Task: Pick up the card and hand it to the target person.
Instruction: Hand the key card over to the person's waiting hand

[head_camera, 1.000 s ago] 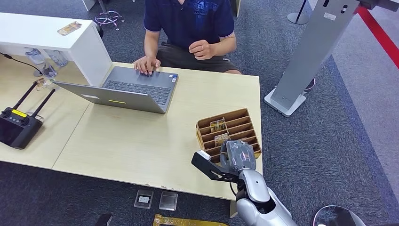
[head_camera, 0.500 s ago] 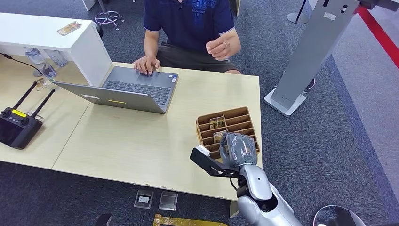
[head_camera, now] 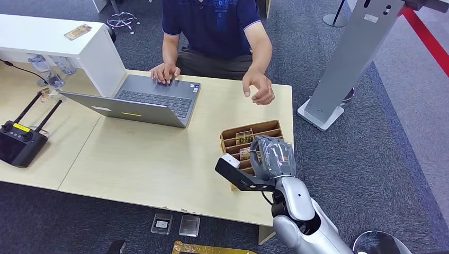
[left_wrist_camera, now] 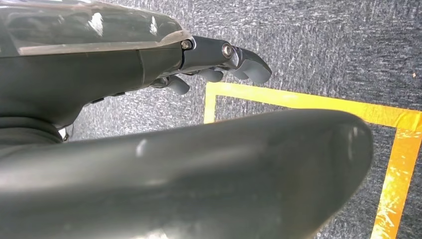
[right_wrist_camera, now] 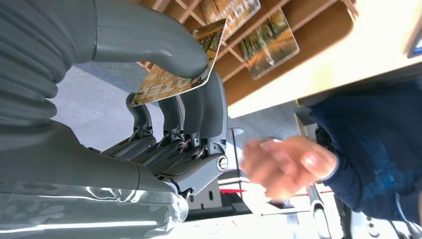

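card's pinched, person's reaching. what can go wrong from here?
1. The right hand pinches the card only near one edge, between thumb and fingers; it might slip or twist when pulled.
2. The person's hand is already out over the table and blurred in the right wrist view, so the two hands could bump.
3. The card hangs just above the wooden organizer, where two more cards stand; a low path could snag a divider.

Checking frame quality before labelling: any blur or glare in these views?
Right wrist view: the person's hand is motion-blurred, while the card pinched by the right hand stays sharp. Left wrist view: the near dark body part is soft, with glare on the left hand cover. Head view: evenly lit, sharp.
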Available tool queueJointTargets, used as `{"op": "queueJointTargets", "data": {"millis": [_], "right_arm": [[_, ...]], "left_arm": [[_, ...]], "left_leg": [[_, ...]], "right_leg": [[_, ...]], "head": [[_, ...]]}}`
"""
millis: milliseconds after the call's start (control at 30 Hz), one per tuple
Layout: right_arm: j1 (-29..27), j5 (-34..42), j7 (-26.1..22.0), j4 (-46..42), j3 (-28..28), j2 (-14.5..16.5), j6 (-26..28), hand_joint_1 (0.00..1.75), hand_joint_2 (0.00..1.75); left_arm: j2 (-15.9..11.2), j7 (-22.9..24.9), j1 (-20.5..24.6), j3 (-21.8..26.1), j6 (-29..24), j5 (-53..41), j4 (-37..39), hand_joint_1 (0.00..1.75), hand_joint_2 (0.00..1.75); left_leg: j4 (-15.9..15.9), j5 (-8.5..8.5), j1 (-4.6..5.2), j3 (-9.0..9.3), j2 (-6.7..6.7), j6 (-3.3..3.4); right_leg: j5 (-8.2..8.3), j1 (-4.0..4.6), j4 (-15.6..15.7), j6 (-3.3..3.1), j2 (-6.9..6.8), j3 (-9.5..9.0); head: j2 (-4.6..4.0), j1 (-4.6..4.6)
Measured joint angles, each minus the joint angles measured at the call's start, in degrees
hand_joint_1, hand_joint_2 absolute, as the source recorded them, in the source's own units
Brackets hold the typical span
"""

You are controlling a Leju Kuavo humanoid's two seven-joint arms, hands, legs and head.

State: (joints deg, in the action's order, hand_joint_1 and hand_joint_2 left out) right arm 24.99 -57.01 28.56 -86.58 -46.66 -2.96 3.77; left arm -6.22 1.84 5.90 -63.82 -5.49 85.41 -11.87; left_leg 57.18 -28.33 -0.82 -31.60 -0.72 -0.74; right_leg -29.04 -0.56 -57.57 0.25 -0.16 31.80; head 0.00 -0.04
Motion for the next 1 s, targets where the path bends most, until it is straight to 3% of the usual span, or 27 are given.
{"op": "queueJointTargets", "data": {"millis": [267, 567, 833, 967, 1000], "right_arm": [[5.6, 0.7, -4.6, 2.2, -0.4, 0.4, 4.3, 1.29, 1.75], [15.8, 0.6, -9.0, 15.5, -1.0, 3.9, 10.3, 1.29, 1.75], [18.9, -1.9, -10.2, 24.6, -1.9, 6.2, 14.6, 1.29, 1.75], [19.4, -2.5, -10.6, 27.9, -2.1, 7.1, 15.6, 0.0, 1.75], [19.4, -2.5, -10.6, 28.6, -2.3, 7.4, 15.8, 0.0, 1.75]], "left_arm": [[0.0, -0.1, 0.0, 0.0, 0.2, -1.3, 0.0, 0.0, 0.0], [0.1, -0.4, 0.1, 0.0, 0.5, -2.4, 0.0, 0.0, 0.0], [0.1, -0.5, 0.2, -0.1, 0.5, -2.4, 0.0, 0.0, 0.0], [0.1, -0.4, 0.2, -0.1, 0.5, -2.4, 0.0, 0.0, 0.0], [0.1, -0.4, 0.2, -0.1, 0.5, -2.4, 0.0, 0.0, 0.0]], "left_leg": [[0.0, 0.0, 0.0, -0.03, 0.0, 0.0], [0.0, 0.01, 0.0, -0.06, -0.02, 0.0], [0.0, 0.01, 0.0, -0.09, -0.02, 0.0], [0.0, 0.01, 0.0, -0.08, -0.02, 0.0], [0.0, 0.01, 0.0, -0.07, -0.02, 0.0]], "right_leg": [[0.0, 0.0, 0.0, 0.0, 0.0, -0.01], [0.0, 0.0, 0.0, 0.0, -0.03, 0.01], [0.0, 0.0, 0.0, 0.0, -0.03, 0.04], [0.0, 0.0, 0.0, 0.0, -0.03, 0.04], [0.0, 0.0, 0.0, 0.0, -0.03, 0.04]], "head": [[0.0, 0.02], [0.0, 0.01], [0.0, 0.01], [0.0, 0.03], [0.0, 0.01]]}}
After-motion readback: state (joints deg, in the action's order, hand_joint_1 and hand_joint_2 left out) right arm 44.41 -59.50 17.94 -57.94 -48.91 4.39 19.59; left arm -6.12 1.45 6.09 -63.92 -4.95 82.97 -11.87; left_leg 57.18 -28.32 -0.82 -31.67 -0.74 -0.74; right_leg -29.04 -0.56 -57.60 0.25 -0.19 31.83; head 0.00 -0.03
